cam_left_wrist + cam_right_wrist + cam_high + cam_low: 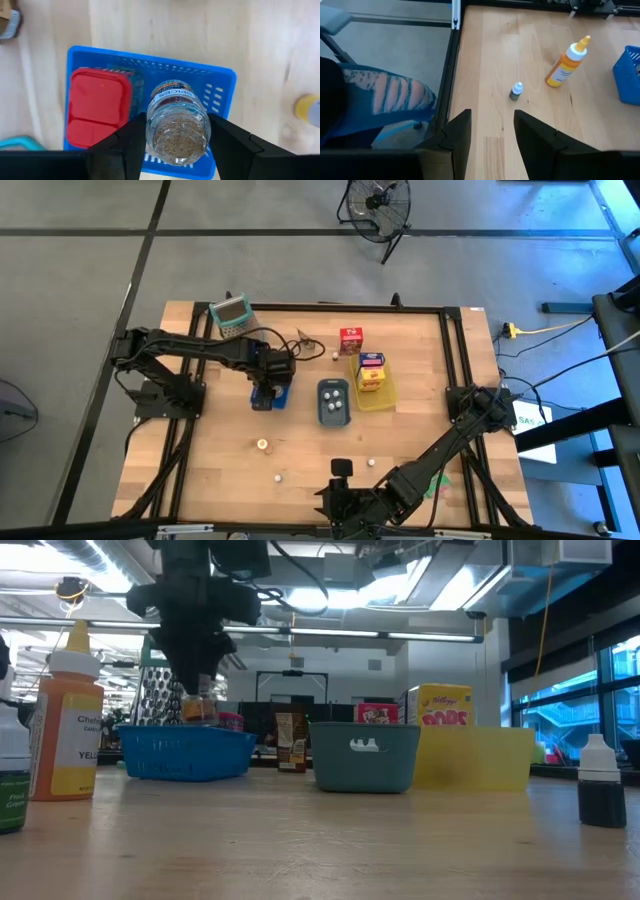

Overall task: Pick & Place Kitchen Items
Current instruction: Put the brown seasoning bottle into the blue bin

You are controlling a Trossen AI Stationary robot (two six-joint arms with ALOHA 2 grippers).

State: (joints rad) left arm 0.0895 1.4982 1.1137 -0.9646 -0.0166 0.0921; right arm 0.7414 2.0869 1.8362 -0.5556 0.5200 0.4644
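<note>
My left gripper [177, 127] is shut on a clear spice jar [176, 120] and holds it over the blue tray [220, 95]. A red flat-lidded box [97, 112] lies in that tray. In the low view the jar [200, 710] hangs just above the tray's rim [185, 735]. The grey-blue tray [334, 402] and the yellow tray [378, 395] with cartons [371, 370] stand to its right. A red carton [351, 340] stands behind them. My right gripper [492, 127] waits open at the near edge [341, 470], with nothing between its fingers. My left gripper pinches the jar's round side walls [150, 131] between its two fingers [132, 137]. The fingers come from above and point down. The jar hangs below them, upright along the fingers, and its end with brown spice faces the wrist camera. It is lifted clear over the blue tray.
Small dropper bottles stand scattered on the near half of the table. A yellow squeeze bottle [567, 62] and a small dropper bottle [516, 91] stand near the front. The green-rimmed grater [232, 315] sits at the far left. A person's leg [385, 97] shows beside the table.
</note>
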